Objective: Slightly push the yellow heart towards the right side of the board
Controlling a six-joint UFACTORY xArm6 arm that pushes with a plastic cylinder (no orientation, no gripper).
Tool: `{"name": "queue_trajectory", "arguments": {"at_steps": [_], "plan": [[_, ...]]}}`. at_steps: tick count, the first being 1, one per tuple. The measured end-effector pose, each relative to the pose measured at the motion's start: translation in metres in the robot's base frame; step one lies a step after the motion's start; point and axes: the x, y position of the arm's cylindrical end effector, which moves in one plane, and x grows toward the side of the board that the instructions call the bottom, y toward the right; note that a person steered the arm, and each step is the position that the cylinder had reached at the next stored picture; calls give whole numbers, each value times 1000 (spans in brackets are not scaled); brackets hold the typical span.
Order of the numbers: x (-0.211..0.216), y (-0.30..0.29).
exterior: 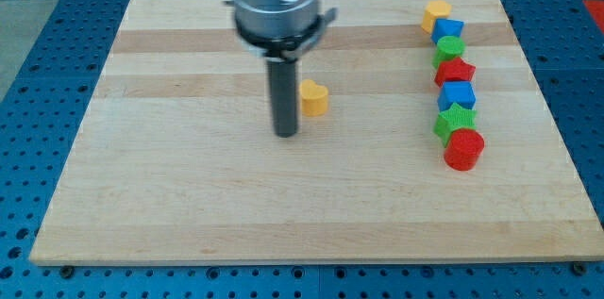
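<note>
My tip (pixel 287 134), bare rod holding nothing, sits just beside yellow heart (pixel 314 97); heart at approx 1 o'clock, push rightward.

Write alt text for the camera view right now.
My tip rests on the wooden board just left of the yellow heart. A column of seven blocks, yellow, blue, green, red, blue, green, red, lines the view's right.

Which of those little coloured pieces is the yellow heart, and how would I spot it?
Start from the wooden board and find the dark rod coming down near its middle. Just to the view's right of my tip sits the yellow heart, alone. Every other block, including a yellow one, stands in the column near the view's right edge.
</note>
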Motion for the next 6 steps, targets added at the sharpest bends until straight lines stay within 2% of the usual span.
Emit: {"name": "queue_trajectory", "arguments": {"at_steps": [1,2,4,6], "plan": [[-20,-39],[-42,-25],[-48,36],[-34,29]]}}
